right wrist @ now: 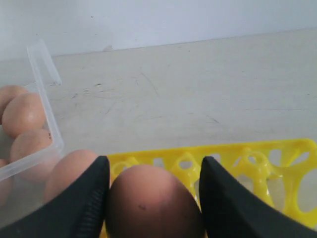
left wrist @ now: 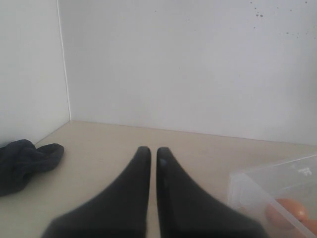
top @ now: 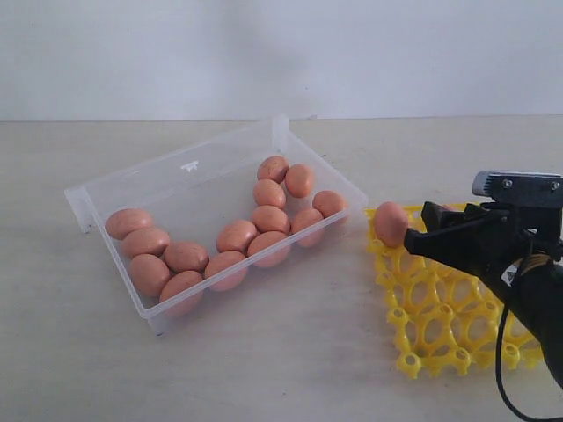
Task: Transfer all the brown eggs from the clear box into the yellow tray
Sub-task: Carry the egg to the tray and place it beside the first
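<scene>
Now my right gripper (right wrist: 154, 171) clamps one smooth pinkish-brown egg (top: 390, 223) at corner of yellow lattice tray (top: 440, 338); left gripper (left wrist: 153, 151) pinched empty.

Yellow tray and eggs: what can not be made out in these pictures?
1. yellow tray: exterior view, the right arm hides its right side.
2. held egg: right wrist view, the lower edge and the jaws cut it off.
3. clear box: left wrist view, the picture edge cuts it; only two brown eggs partly show.

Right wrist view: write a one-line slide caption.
Right pincer grips an egg at the tray's edge.
</scene>
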`<state>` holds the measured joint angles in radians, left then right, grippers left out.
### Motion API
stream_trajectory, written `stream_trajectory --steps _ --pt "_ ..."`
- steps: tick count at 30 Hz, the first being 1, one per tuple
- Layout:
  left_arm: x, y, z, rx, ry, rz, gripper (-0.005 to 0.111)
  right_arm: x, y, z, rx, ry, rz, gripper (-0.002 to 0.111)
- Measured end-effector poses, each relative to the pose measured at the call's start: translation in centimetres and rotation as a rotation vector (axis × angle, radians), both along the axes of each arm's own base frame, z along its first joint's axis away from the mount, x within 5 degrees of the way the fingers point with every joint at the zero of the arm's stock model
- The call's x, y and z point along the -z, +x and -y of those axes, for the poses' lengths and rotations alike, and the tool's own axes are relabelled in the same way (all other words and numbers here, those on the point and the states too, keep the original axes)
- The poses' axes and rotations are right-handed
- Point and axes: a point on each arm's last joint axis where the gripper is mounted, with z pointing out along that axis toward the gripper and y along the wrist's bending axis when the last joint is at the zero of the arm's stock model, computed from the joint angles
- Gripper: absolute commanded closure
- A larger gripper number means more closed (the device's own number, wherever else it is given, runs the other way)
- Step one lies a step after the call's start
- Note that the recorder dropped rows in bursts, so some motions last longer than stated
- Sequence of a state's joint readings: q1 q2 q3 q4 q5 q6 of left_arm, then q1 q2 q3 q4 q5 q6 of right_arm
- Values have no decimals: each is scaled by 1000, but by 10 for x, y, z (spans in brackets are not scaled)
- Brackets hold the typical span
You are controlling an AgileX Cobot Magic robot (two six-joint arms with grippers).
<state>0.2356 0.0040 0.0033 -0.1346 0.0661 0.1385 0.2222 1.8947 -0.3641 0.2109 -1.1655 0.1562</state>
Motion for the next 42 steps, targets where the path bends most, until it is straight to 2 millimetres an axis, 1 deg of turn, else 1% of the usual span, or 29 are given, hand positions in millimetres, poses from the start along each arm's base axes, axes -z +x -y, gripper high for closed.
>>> stream_trajectory --steps 4,8,17,24,30,32,34,35,38,40,42 --pt "0 0 0 0 0 0 103 0 0 3 32 -4 4 108" --pt "0 0 0 0 0 0 103 -1 1 1 12 -25 4 108" --pt "0 0 0 0 0 0 103 -4 25 -10 -56 -34 -40 108" --pt "0 0 0 0 0 0 103 -1 25 -11 -61 -35 -84 108" --pt "0 0 0 0 0 0 103 -1 26 -11 -61 -35 -87 108" --pt "0 0 0 0 0 0 103 -1 26 -11 -61 -35 -87 104" --pt "0 0 0 0 0 0 103 0 26 -11 -62 -35 -89 95" --pt "0 0 0 0 0 0 103 0 26 -11 -62 -35 -92 88" --pt "0 0 0 0 0 0 103 0 26 -11 -64 -35 -96 72" --pt "0 0 0 0 0 0 103 0 27 -11 -69 -41 -100 66" --pt "0 0 0 0 0 0 103 1 26 -11 -75 -48 -103 63"
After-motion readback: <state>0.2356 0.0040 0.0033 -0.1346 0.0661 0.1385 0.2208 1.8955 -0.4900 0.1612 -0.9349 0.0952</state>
